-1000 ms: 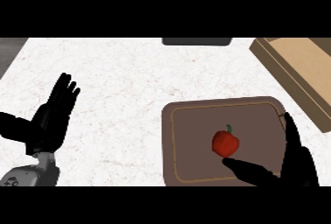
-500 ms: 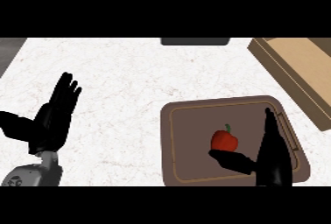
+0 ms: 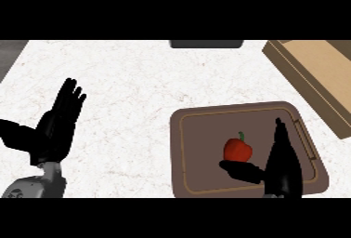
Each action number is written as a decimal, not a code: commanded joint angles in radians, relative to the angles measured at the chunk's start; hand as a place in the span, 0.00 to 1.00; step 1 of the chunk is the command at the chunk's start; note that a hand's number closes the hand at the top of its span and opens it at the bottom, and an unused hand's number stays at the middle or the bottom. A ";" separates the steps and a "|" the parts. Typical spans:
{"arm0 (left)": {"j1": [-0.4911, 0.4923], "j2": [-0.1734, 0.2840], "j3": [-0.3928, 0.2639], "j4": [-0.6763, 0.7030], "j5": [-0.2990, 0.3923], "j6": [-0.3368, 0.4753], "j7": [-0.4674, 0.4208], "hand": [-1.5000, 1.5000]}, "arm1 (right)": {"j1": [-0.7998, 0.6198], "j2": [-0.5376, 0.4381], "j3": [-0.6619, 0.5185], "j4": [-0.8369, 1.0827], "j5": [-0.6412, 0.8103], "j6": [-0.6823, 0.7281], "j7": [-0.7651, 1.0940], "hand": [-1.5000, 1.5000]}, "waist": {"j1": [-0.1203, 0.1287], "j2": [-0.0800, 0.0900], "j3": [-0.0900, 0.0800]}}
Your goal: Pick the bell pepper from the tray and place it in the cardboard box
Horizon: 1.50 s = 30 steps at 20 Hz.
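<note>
A small red bell pepper (image 3: 237, 149) with a green stem lies on the brown tray (image 3: 198, 135) at the lower right. My right hand (image 3: 281, 162) is over the tray, open, its fingers stretched along the pepper's right side and its thumb just below the pepper. The cardboard box (image 3: 315, 74) stands at the upper right, partly cut off by the view's edge. My left hand (image 3: 55, 128) rests open at the left with its fingers up.
A dark object (image 3: 205, 44) sits at the counter's far edge, top centre. The white speckled counter (image 3: 137, 83) spreads between the left hand and the tray. A dark strip marks the counter's end at the upper left corner.
My right hand has moved left across the tray toward the pepper, so fingers and thumb now bracket it. The left hand and the pepper have stayed in place.
</note>
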 commanded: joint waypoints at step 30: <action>-0.006 -0.051 0.030 -0.017 -0.067 -0.039 0.014 0.50 | -0.078 0.016 0.029 0.156 0.021 0.028 0.083 1.00 | -0.001 0.000 0.000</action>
